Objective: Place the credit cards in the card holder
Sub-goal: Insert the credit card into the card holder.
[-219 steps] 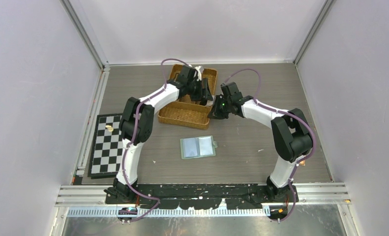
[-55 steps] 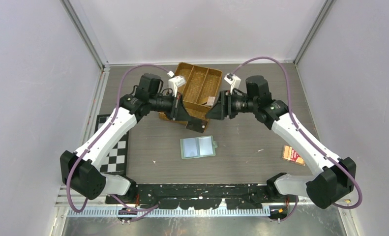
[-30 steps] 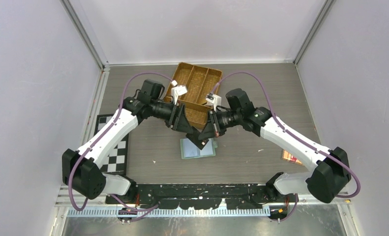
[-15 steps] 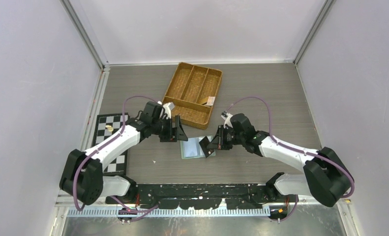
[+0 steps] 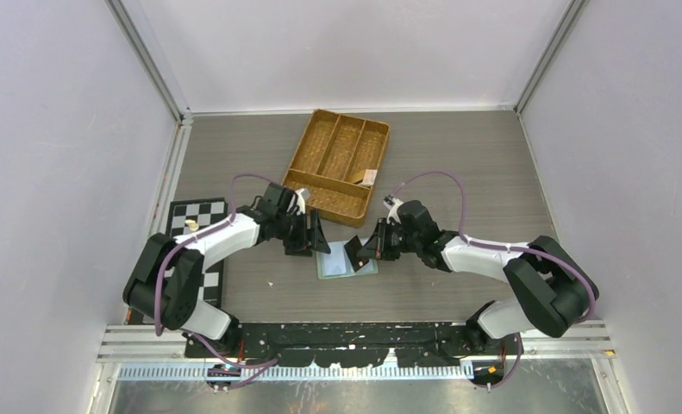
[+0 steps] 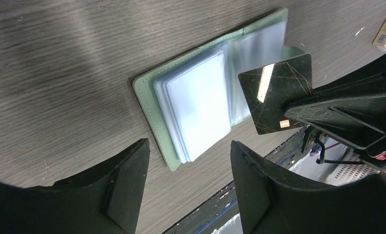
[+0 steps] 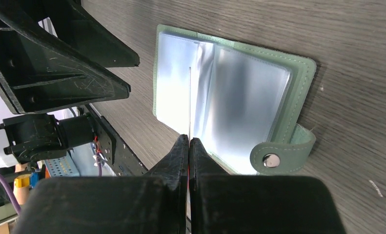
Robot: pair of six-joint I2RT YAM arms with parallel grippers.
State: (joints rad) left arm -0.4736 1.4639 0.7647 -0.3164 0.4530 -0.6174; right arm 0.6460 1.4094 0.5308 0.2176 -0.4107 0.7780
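Holder [image 5: 347, 260] lies open, sleeves up, at lower centre of the top view, just below the tray [image 5: 341, 164]; its sleeves look empty. Right gripper [image 7: 188, 142] is clamped tight on a dark card [image 6: 276, 92], which it holds edge-down over the holder near its fold; the card is not yet in a sleeve. Left gripper [image 6: 190, 146] stands wide apart and holds nothing, at the holder's left edge in the top view. Judgement: first insertion in hand; no card stowed; what looks like another card lies in the tray.
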